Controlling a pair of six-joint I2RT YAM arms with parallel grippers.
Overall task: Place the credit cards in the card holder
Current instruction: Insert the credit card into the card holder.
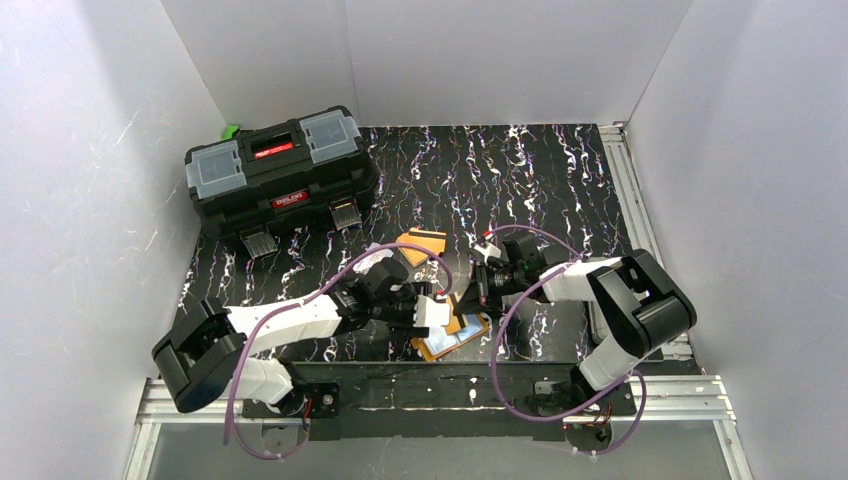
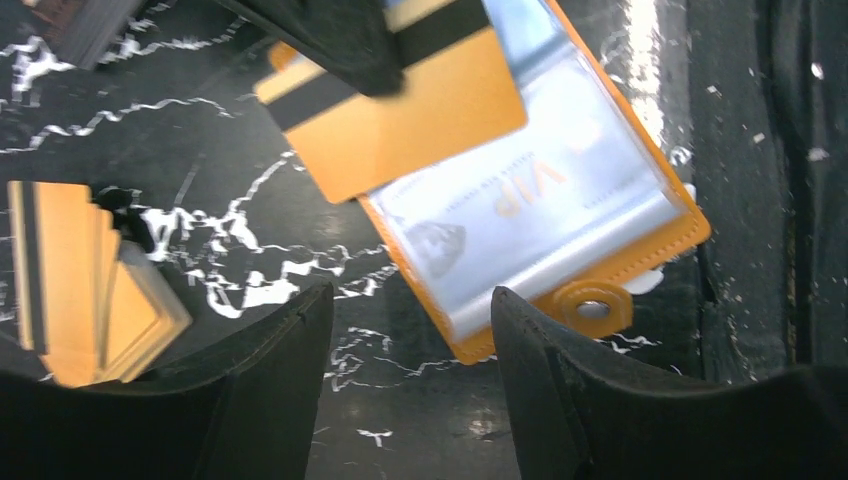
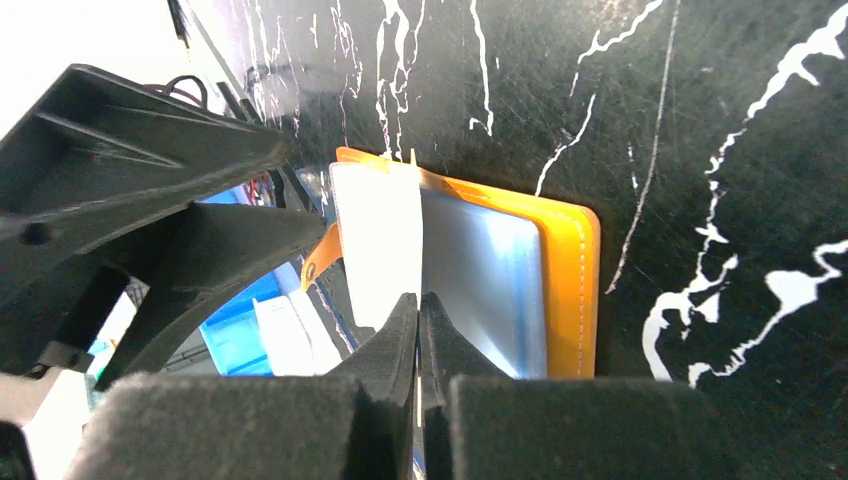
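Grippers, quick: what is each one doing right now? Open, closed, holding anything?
Left gripper: open, holding nothing.
Right gripper: closed on an orange credit card, over the card holder.

Overhead looking down; wrist views close, sharing card holder [image 2: 560,215]

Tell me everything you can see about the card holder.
The card holder lies open and flat on the black marbled table, near its front edge between the arms. It looks like orange stitched leather, with a round snap tab on one edge and clear bluish plastic sleeves; a pale card marked VIP shows inside one. The right gripper holds an orange striped card over the middle of the holder.
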